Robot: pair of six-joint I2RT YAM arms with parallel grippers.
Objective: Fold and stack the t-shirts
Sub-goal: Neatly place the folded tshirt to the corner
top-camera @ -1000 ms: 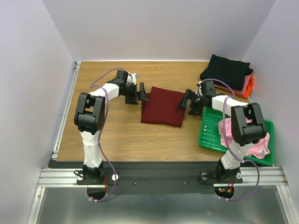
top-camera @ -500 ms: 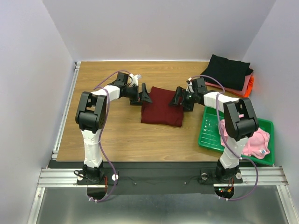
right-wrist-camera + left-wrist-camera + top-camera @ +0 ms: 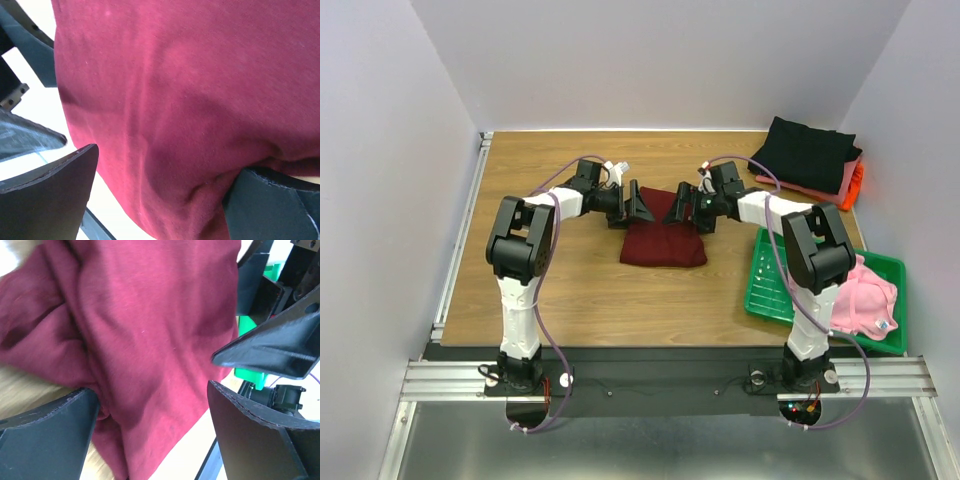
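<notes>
1 maroon t-shirt (image 3: 663, 240): my left hand (image 3: 638, 204) and right hand (image 3: 686, 208) have moved inward over its middle, both spread apart; next fold pending.

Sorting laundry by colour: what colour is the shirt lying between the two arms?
Dark maroon t-shirt, clearest in the right wrist view.

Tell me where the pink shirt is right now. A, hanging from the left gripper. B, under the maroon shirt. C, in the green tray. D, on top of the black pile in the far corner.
C: the pink shirt lies bunched up inside the green tray on the right side of the table.
</notes>
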